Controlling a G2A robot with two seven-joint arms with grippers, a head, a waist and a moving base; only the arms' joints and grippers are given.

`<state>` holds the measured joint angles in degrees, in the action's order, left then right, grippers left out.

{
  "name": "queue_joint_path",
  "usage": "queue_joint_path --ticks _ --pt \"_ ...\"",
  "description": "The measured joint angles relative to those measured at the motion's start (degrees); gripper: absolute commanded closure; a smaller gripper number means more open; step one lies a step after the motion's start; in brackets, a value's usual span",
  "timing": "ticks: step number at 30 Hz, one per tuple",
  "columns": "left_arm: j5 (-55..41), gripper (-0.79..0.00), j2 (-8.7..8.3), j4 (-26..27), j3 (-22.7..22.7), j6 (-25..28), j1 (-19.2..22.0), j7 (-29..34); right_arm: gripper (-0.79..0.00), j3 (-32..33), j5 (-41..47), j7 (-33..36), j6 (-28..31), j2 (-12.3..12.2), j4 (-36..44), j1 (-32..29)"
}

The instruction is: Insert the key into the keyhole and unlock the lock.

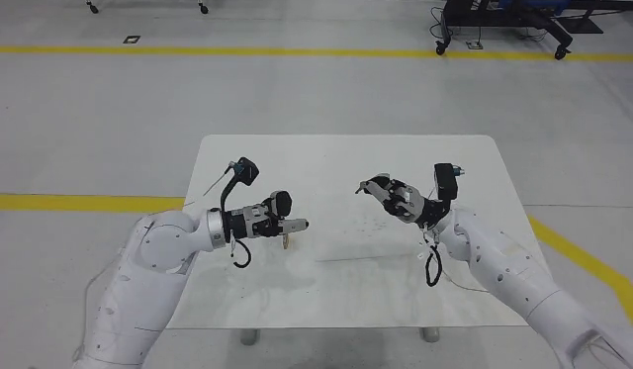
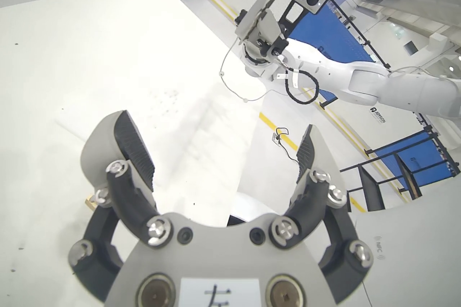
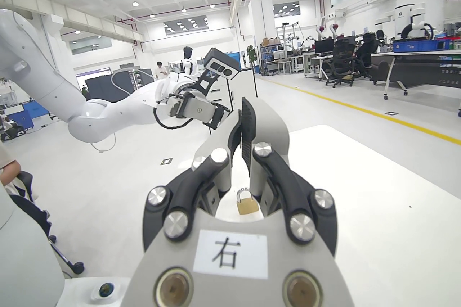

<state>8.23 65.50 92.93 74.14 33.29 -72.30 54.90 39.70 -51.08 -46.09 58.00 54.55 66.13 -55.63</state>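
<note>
Brass padlock [image 3: 246,203] on the white table [image 1: 396,161], left of middle and toward the near edge, just below the left gripper [image 2: 216,121]. Long axis running roughly up and down, silver shackle [image 3: 243,194] at the top end. Standing upright, not lying flat.

Left gripper held level above the table, aimed right, fingers [image 2: 133,150] spread wide and holding nothing, padlock on the table below them.

Right gripper raised over the table right of middle, well apart from the padlock, aimed left, pads [image 3: 248,128] pressed together. Whether anything is pinched between them: cannot tell.
</note>
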Motion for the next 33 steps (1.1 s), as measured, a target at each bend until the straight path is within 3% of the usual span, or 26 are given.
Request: queue_joint_path --ticks 4,7,12,14,19,26,33 --pt "0.2 -0.785 0.04 -0.06 -0.14 0.07 -0.3 -1.16 0.0 0.07 -0.1 0.0 0.0 0.0 0.05 -0.04" --pt "-4.87 -0.785 0.23 -3.13 -1.73 1.67 -0.01 -1.28 0.0 -0.19 1.44 1.49 -0.03 0.19 0.92 -0.67" --pt "-9.75 -0.785 0.88 -9.08 -5.88 9.74 3.16 -1.7 0.0 -4.69 13.74 12.2 0.0 1.47 3.28 -0.54" --pt "-10.79 -0.548 1.14 -9.77 -7.85 12.99 4.38 -1.18 0.0 -7.09 21.02 17.79 0.0 2.08 2.89 0.58" --pt "-14.0 -0.385 1.48 -12.3 -10.77 15.65 6.75 -0.81 0.0 -10.77 37.24 29.99 0.0 2.99 2.45 3.34" --pt "-15.93 -0.348 1.57 -15.19 -12.85 16.12 8.83 -0.57 0.0 -11.39 52.17 42.75 0.0 3.43 1.93 4.85" --pt "-16.32 -0.336 1.41 -15.82 -13.12 15.76 9.23 -2.47 0.0 -9.67 58.2 50.64 0.0 3.81 1.8 4.31"
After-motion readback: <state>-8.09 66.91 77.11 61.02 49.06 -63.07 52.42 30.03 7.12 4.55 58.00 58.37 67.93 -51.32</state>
